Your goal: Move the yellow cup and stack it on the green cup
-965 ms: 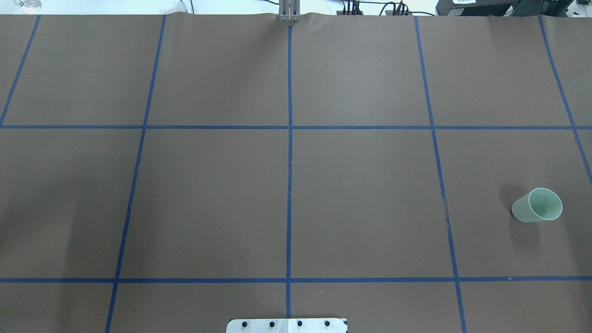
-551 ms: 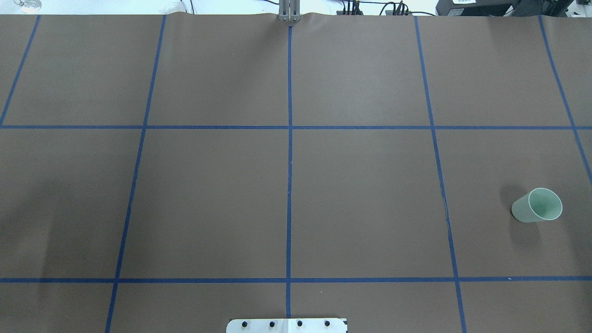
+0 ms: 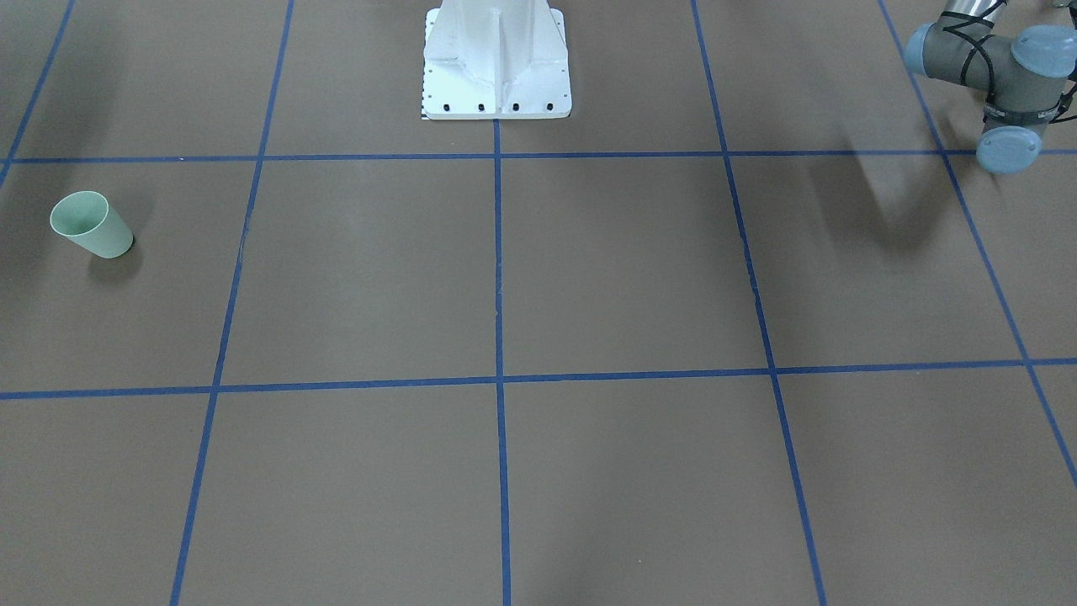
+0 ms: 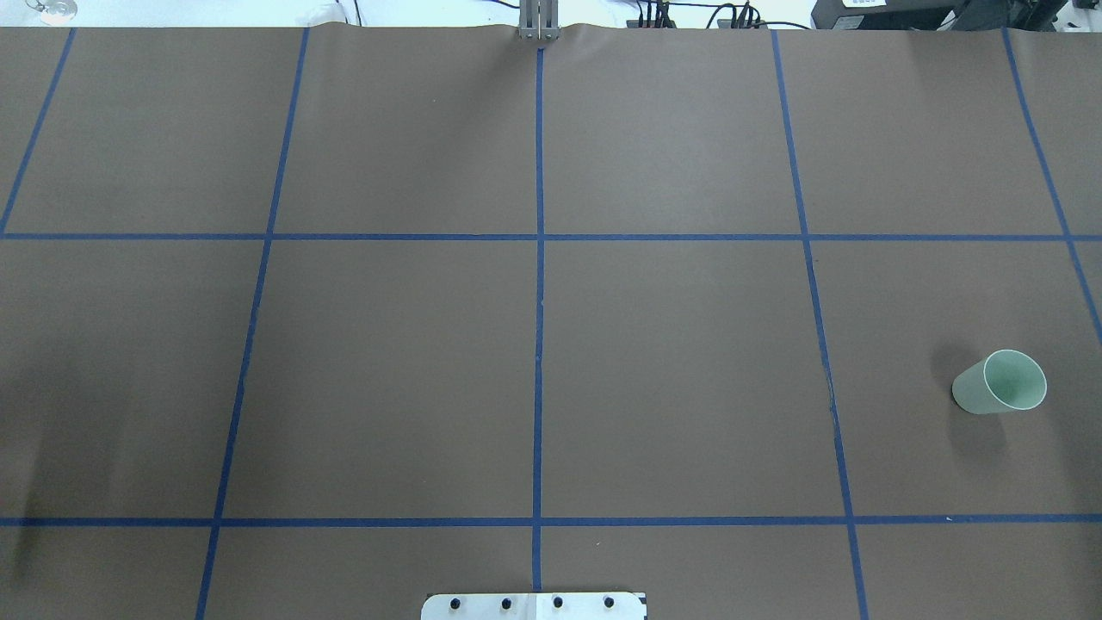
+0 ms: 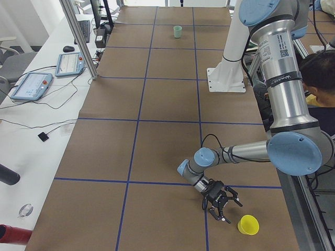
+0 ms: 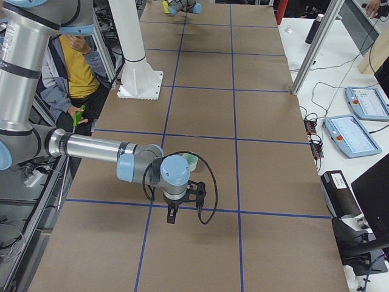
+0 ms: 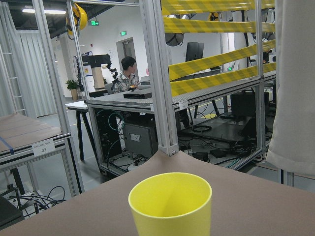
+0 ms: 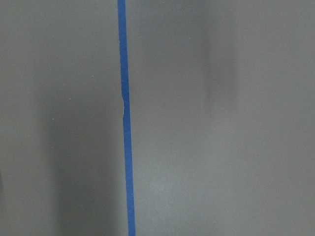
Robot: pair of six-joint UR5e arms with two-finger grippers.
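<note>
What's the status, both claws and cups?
Left claw low beside yellow cup, not holding; open. Right claw near green cup, open. Both cups upright, far apart. No obstacle visible between them.

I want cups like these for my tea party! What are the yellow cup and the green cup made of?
The yellow cup is probably plastic: thin even rim, one solid bright colour, smooth with a soft sheen. The green cup looks like similar plastic, pale and plain with a thin wall, though it shows too small to be sure.
</note>
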